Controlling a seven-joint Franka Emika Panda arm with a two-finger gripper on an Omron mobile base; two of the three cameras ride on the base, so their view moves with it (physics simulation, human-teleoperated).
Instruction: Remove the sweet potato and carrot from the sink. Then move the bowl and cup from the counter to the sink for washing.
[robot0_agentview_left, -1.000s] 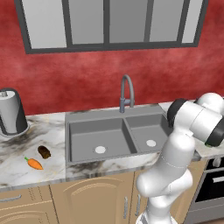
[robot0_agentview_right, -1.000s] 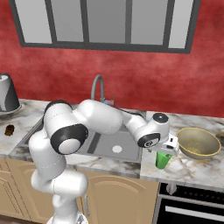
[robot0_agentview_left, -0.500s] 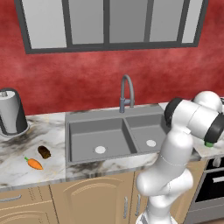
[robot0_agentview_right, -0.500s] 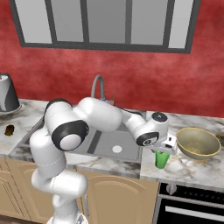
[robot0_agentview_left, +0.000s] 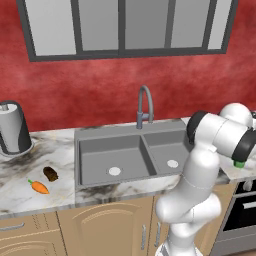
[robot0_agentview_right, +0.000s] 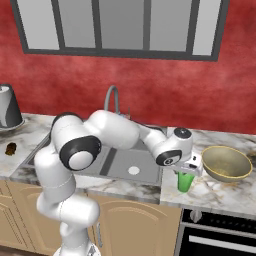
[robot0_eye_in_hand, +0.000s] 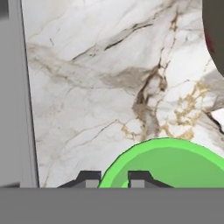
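A red wall backs the marble counter (robot0_agentview_right: 220, 192) and its grey sink (robot0_agentview_left: 125, 160). To the right of the basins, the gripper (robot0_eye_in_hand: 113, 178) pinches the rim of the green cup (robot0_agentview_right: 184, 182), which stands upright on the counter just beside the olive bowl (robot0_agentview_right: 226, 164). Left of the sink, the sweet potato (robot0_agentview_left: 50, 173) and carrot (robot0_agentview_left: 38, 187) lie on the marble.
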